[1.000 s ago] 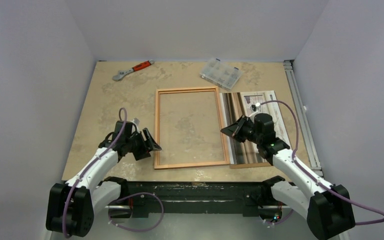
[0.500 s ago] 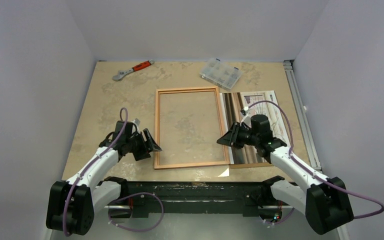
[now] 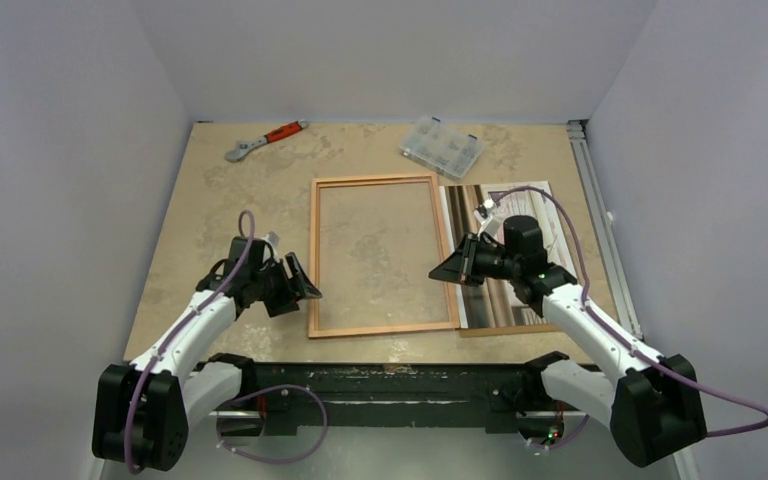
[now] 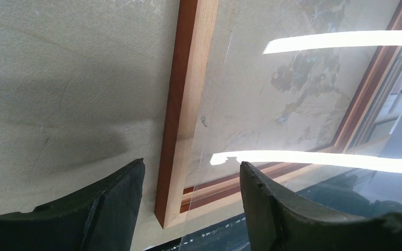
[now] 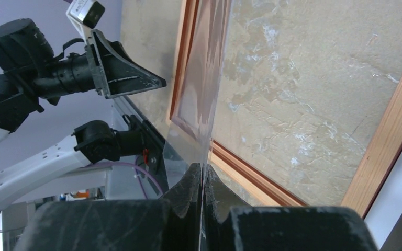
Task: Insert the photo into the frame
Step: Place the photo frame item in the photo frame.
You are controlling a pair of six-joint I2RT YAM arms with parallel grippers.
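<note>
Top view, frame (image 3: 372, 180) flat mid-table, photo (image 3: 460, 212) face up just beside its right rail, left wrist view, left gripper (image 4: 191, 166) spread wide astride the frame's near left corner, right wrist view, right gripper (image 5: 203, 178) pinched shut on a clear sheet (image 5: 203, 104) – edge-on over the frame.

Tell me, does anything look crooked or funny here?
Yes. The thin clear sheet pinched in the right gripper stands tipped up on its edge over the rectangular wooden picture frame, instead of lying flat inside it.
</note>
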